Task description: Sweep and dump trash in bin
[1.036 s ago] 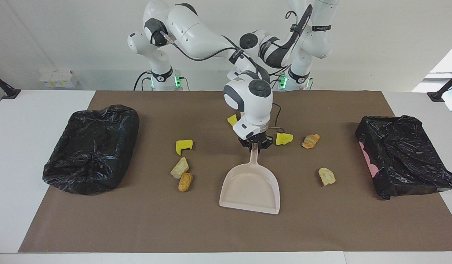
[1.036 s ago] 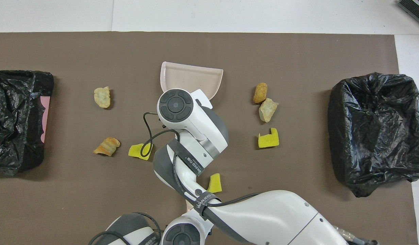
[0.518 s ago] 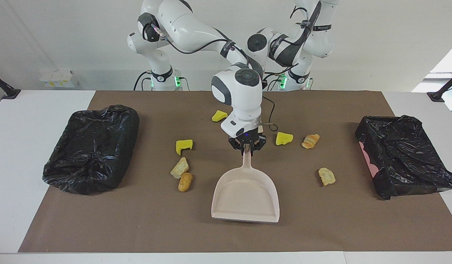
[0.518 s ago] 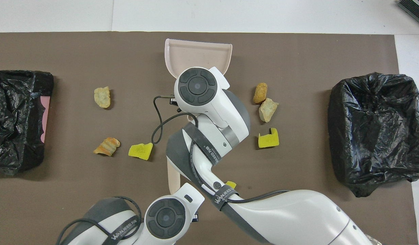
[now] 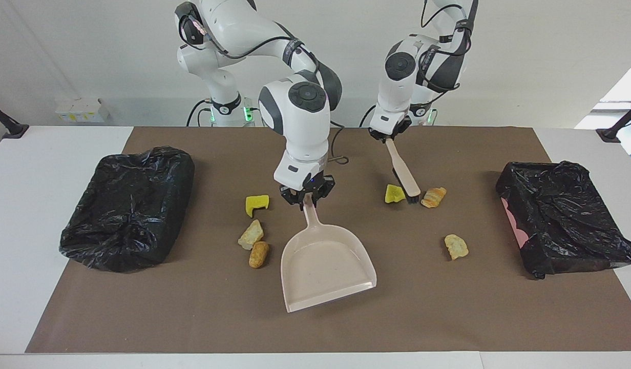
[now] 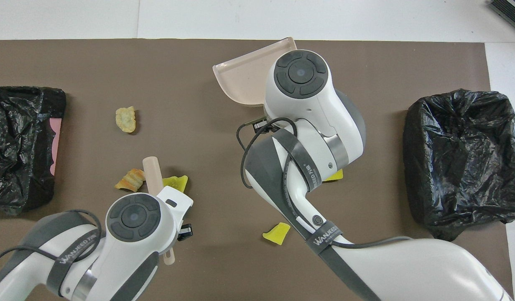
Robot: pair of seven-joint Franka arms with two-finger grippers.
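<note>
Brown mat covers the worktop. Right claw [image 5: 306,197] grips the beige plastic dustpan [image 5: 325,266] by its handle; left claw [image 5: 388,137] holds the beige black-bristled brush [image 5: 405,177], bristles down between yellow sponge chunk [image 5: 394,193] and golden-brown bread lump [image 5: 434,197], one on either side of it.

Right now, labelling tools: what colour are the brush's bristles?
Black, under a beige handle; the brush shows best in the facing view.

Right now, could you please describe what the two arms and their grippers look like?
Both arms are glossy white with rounded joints, dark grey bands and round dark grey caps. Black cables run along them, held by black straps with white lettering. The right gripper and left gripper are small, black and two-fingered. Green lights glow at the bases.
</note>
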